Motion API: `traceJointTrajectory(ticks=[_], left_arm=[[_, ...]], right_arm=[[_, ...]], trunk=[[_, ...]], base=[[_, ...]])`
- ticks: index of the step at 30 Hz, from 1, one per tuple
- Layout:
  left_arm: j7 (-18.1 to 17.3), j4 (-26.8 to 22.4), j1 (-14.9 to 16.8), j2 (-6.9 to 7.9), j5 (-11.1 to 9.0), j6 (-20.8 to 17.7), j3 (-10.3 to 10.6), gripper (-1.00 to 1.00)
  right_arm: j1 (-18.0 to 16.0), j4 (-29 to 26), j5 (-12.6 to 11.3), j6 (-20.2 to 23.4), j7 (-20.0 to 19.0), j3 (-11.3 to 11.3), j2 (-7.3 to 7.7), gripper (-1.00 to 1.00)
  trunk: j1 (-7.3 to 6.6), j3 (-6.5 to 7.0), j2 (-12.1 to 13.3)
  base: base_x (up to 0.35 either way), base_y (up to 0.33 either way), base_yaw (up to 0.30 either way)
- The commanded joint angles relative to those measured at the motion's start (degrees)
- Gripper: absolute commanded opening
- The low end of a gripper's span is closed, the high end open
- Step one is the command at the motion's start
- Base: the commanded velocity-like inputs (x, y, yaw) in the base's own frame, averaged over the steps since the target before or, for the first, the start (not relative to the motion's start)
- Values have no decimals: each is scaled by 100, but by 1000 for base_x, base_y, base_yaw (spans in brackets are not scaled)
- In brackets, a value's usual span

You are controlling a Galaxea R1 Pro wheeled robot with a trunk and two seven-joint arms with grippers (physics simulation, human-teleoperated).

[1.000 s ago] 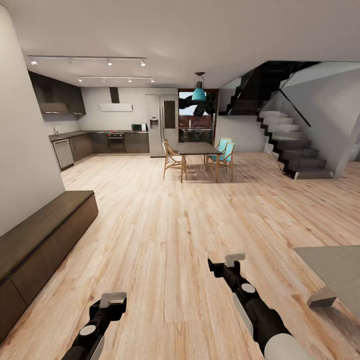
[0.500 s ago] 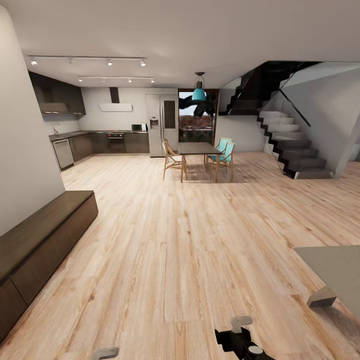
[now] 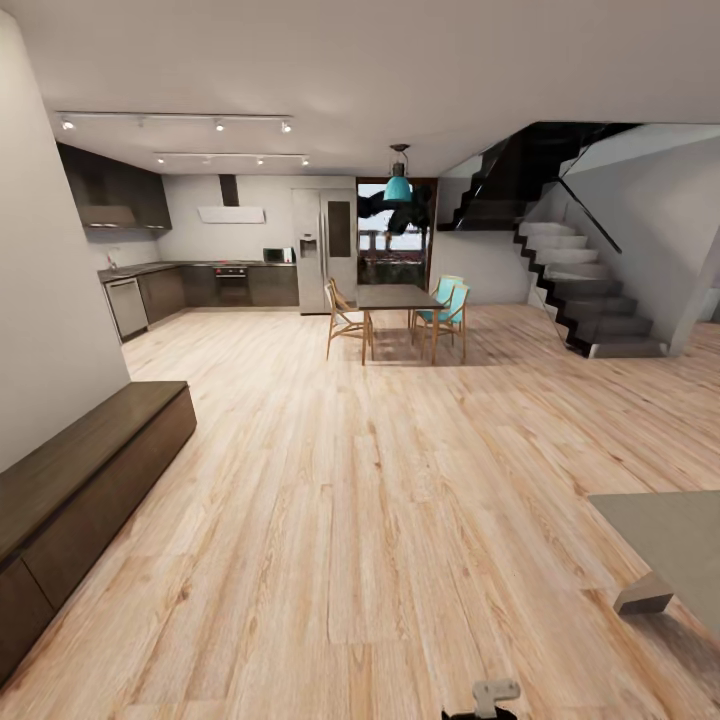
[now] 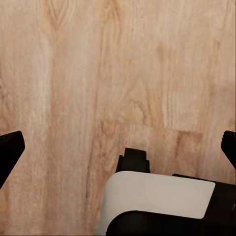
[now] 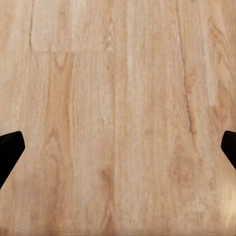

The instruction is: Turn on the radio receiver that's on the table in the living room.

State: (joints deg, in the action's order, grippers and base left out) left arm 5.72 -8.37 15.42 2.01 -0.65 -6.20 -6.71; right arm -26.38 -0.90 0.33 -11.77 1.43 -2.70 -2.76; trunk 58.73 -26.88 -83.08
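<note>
Head view looks across an open-plan space with a light wood floor (image 3: 340, 480). The radio receiver cannot be located in any of the three views, so its position relative to either gripper cannot be stated.

A corner of the table (image 3: 668, 548), grey-topped and low with one short leg visible, enters the head view at about 4 o'clock. What lies on the rest of its top cannot be told, as it is cut by the frame edge.

The tip of the right gripper (image 3: 492, 694) sits at the head view's lower edge, near 6 o'clock, with the table corner to its 2 o'clock and well apart from it. In the right wrist view, the right gripper (image 5: 118, 147) has its two dark fingertips (image 5: 10, 147) at opposite edges of the frame, spread wide, with only floor planks between them.

In the left wrist view, the left gripper (image 4: 118, 150) is likewise spread wide, fingertips (image 4: 10, 150) at the frame's two sides, nothing between them. A white and black part of the robot (image 4: 162, 201) lies below it over the floor.

Surroundings: a dark low cabinet (image 3: 80, 490) at 9 o'clock along the wall; a dark kitchen (image 3: 190, 270) at 11 o'clock; a dining table (image 3: 398, 296) with chairs at 12 o'clock under a teal pendant lamp (image 3: 398, 186); a staircase (image 3: 580, 300) at 2 o'clock.
</note>
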Motion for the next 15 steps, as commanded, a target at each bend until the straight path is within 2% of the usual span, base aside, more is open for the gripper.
traceJointTrajectory(ticks=[1, 3, 5, 6, 8, 15], left_arm=[[0, 210, -4, 34, 2, 0, 2, 100], [0, 428, -4, 57, 4, 2, 2, 100], [-1, 1036, -11, 85, 4, 4, 14, 100], [-1, 1114, -11, 82, 1, 3, 14, 100], [-15, 1227, -16, 22, -11, -2, 13, 100], [-18, 1250, -20, -23, -14, 1, 11, 100]], right_arm=[[7, 1, 1, 0, 2, -1, -2, 100], [11, 1, 1, -1, 4, 1, -3, 100], [18, -4, 0, -13, 6, 5, -4, 100], [20, -5, -1, -15, 6, 6, -4, 100], [19, -2, -5, -11, 7, 6, -5, 100], [20, -6, -7, -11, 7, 7, -5, 100]], trunk=[[0, 0, 0], [0, 0, 0], [0, 0, 0], [0, 0, 0], [0, 0, 0], [0, 0, 0]], base=[[0, 0, 0], [0, 0, 0], [0, 0, 0], [0, 0, 0], [0, 0, 0], [0, 0, 0]])
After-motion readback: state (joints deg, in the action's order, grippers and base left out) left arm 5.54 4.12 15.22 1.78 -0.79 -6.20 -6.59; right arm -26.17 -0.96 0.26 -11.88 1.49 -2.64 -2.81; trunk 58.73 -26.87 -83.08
